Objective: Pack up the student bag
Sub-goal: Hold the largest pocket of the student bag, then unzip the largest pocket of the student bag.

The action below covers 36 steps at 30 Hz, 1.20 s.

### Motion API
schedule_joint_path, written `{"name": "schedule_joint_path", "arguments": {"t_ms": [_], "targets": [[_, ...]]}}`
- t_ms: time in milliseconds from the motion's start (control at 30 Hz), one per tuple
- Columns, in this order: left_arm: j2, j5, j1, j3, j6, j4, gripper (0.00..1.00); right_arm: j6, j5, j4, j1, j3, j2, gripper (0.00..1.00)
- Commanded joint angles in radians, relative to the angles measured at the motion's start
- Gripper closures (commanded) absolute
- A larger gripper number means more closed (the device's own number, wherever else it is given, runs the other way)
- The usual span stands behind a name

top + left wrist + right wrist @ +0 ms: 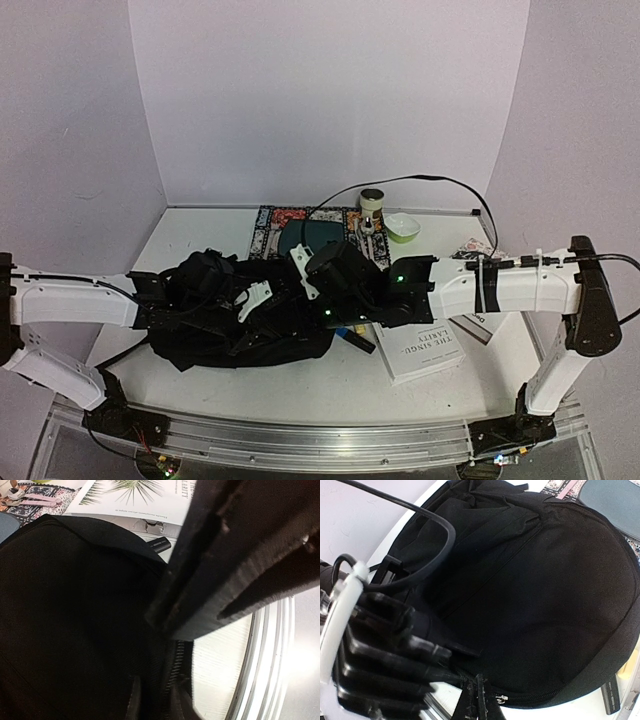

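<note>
**Both grippers at the seam of a shut bag, nothing packed yet**

The bag lay flat on the table, left of centre and toward the front edge, with an arm reaching in over it from each side. Its zipper looked shut along the stretch in view. The step in hand was therefore probably getting the bag open before anything went in.

The right gripper sat at the bag's edge, right beside the zipper, with its jaws clenched tight together. Whether they pinched the pull tab or a fold of fabric was not clear. That spot made sense either for anchoring the soft bag or for drawing the zipper round.

The left gripper hung just over the bag by the same seam, close to the right one. Its fingertips showed only at the bottom edge of the wrist view, too small and too dark to show whether they were released or grasping cloth, so I could not tell. A second hold there would serve to keep the fabric taut, since one arm pulling alone would likely drag the limp bag along.

The book lay just right of the bag, within easy reach and likely waiting to be packed. A mat, a jar and a bowl stood behind, toward the back wall.
</note>
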Motion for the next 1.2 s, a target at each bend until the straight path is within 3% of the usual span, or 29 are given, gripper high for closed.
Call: {"name": "schedule_joint_path", "arguments": {"t_ms": [0,67,400,700,867,967,1067,1167], "targets": [[-0.052,0.023,-0.003,0.028,0.007,0.038,0.94,0.003,0.057,0.020,-0.009,-0.012,-0.061,1.00],[-0.101,0.013,-0.003,0.009,0.002,0.023,1.00,0.003,0.070,0.012,-0.021,-0.035,-0.083,1.00],[-0.300,-0.098,-0.003,-0.022,0.029,-0.147,1.00,-0.039,0.127,-0.042,-0.142,-0.117,-0.175,1.00],[-0.339,-0.317,-0.002,0.052,0.163,-0.402,1.00,-0.100,0.161,-0.098,-0.264,-0.123,-0.218,1.00],[-0.382,-0.455,-0.002,0.058,0.210,-0.521,1.00,-0.114,0.128,-0.108,-0.277,-0.117,-0.209,1.00],[-0.406,-0.499,-0.002,0.056,0.227,-0.573,1.00,-0.130,0.027,-0.101,-0.267,-0.101,-0.181,1.00],[-0.403,-0.465,-0.002,0.072,0.213,-0.571,0.93,-0.150,-0.063,-0.070,-0.218,-0.060,-0.120,1.00],[-0.374,-0.422,-0.002,0.100,0.178,-0.539,0.72,-0.137,-0.134,-0.027,-0.154,0.012,-0.038,1.00]]}}
